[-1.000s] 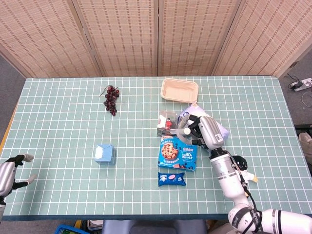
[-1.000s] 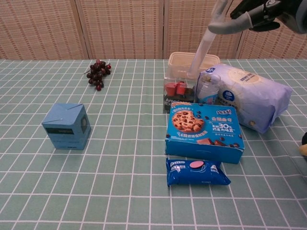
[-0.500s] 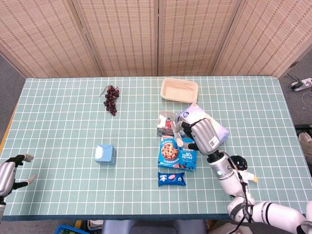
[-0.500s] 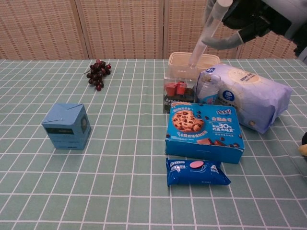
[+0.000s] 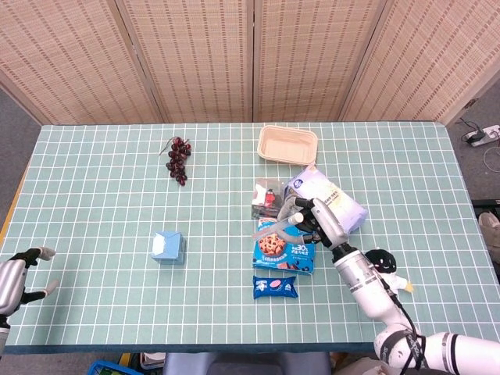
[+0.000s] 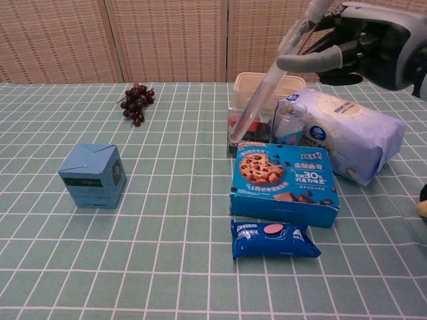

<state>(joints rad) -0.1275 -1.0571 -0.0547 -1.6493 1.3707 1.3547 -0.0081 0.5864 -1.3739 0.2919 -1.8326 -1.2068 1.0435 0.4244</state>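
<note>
— What do we have, starting with the biggest? The surface [image 5: 94, 164] with its green checked cloth carries everything, and the folding screen [image 5: 195, 55] stands behind it.

— Then our arms. Our right hand [image 6: 373, 50] hangs above the pale blue bag [image 6: 353, 133], and its fingers [image 6: 310, 62] are closed around a clear tube [image 6: 263, 100]. The tube slants down and to the left from the hand; its lower end sits in front of the clear box [image 6: 248, 123] with red pieces inside, just above the top edge of the cookie box [image 6: 283, 180]. We cannot tell whether that end touches anything.

— And our left hand [image 5: 14, 277]? It is at the near left edge of the surface, well apart from all the things, holding nothing, fingers spread.

— Next in size: the blue carton [image 6: 92, 175] stands alone on the left. The beige tray [image 6: 267, 83] lies behind the clear box, at the far side.

— A small clear cup [image 6: 290, 123] stands between the clear box and the bag. The dark blue biscuit packet [image 6: 273, 240] lies just in front of the cookie box.

— Last, the grapes [image 6: 135, 102] lie far left at the back.
</note>
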